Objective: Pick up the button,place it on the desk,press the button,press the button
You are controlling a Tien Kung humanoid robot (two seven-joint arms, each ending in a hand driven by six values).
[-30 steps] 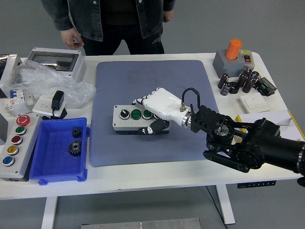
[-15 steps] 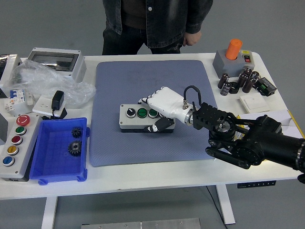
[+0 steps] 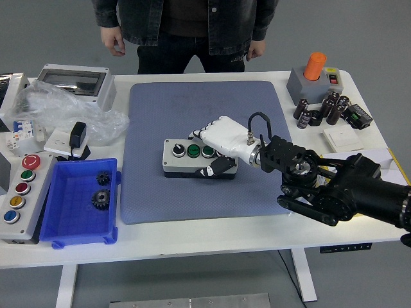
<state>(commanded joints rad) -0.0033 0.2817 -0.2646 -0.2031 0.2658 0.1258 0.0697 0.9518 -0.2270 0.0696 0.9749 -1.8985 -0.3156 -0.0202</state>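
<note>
A grey button box [image 3: 183,158] with a black knob and two green buttons on top lies on the blue mat [image 3: 205,115] near the middle. My right hand [image 3: 217,151], white with a black arm behind it, is closed around the box's right end, fingers over its top and far side, thumb on its front. My left arm is out of view.
A blue bin [image 3: 80,202] with gears and a grey box with coloured buttons [image 3: 19,196] stand at the left. A clear bag [image 3: 64,112] and an enclosure [image 3: 74,80] lie at the back left. Capacitors [image 3: 321,109] and an orange-topped box [image 3: 313,77] sit at the back right. A person [image 3: 186,29] stands behind the table, hands at their sides.
My right hand has carried the button box to the right and set it down on the mat, with most of the shift earlier. The person behind the table has shifted position.
</note>
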